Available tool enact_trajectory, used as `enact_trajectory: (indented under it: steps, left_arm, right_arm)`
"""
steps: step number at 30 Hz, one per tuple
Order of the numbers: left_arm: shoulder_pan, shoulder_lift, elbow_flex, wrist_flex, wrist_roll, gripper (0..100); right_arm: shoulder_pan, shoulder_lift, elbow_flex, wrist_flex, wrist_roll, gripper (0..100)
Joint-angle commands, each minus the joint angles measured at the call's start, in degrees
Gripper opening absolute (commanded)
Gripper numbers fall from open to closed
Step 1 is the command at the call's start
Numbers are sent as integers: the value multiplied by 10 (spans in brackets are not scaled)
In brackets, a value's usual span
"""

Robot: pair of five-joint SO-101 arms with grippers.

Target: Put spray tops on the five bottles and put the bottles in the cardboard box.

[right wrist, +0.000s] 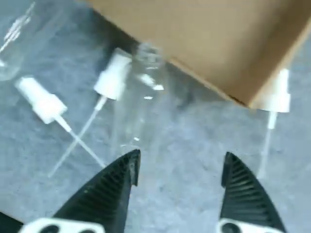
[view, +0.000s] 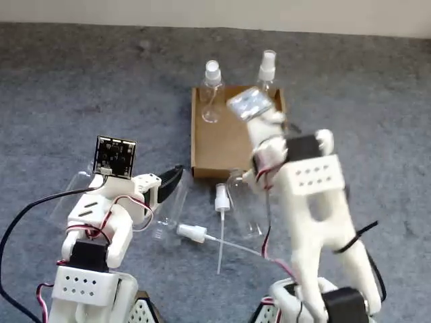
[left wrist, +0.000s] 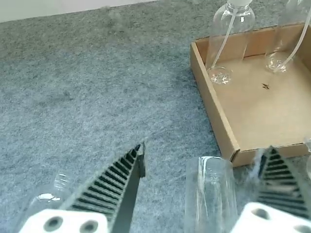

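The cardboard box (view: 225,145) lies open in the middle of the table. Two clear bottles with spray tops (view: 211,91) (view: 267,70) stand along its far side, also seen as bottles (left wrist: 228,29) (left wrist: 291,34). My left gripper (left wrist: 201,160) is open, its fingers on either side of an uncapped bottle (left wrist: 211,194) lying in front of the box. My right gripper (right wrist: 180,165) is open above another uncapped bottle (right wrist: 141,97) lying by the box's near wall. Loose spray tops (right wrist: 112,80) (right wrist: 41,99) (right wrist: 277,99) lie around it.
A third uncapped bottle (view: 74,192) lies to the left of the left arm (view: 101,222). Two spray tops (view: 221,198) (view: 192,233) with long tubes lie between the arms. The right arm (view: 310,202) leans over the box's near right corner. Grey carpet covers the table.
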Motion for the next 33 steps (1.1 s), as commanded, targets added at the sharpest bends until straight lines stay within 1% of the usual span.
enact_trajectory:
  steps: [1, 3, 7, 18, 20, 23, 25, 28, 31, 33]
  left_arm:
    - [-7, 2, -4, -4, -4, 308]
    - [-7, 2, -4, -4, -4, 308]
    - [-7, 2, -4, -4, -4, 308]
    - [-7, 5, -3, -4, -4, 308]
    - [-7, 6, -3, -4, -4, 308]
    - [-5, 6, -3, -4, -4, 308]
    - [-5, 7, -3, -4, -4, 308]
    - [-4, 7, -3, -4, -4, 308]
    - [-4, 7, -3, -4, -4, 308]
    - [-4, 7, -3, -4, -4, 308]
  right_arm:
    - [-64, -49, 85, -80, -59, 291]
    - [-87, -50, 125, -112, -77, 320]
    - [-109, -50, 184, -178, -84, 323]
    - [-99, -50, 304, -285, -84, 317]
    - [-99, -52, 316, -284, -84, 270]
    - [-99, -56, 317, -284, -84, 157]
    - [-93, -56, 317, -282, -84, 101]
    - [-58, -58, 291, -230, -83, 53]
    - [-3, -58, 218, -152, -78, 26]
    - [31, -58, 160, -108, -55, 14]
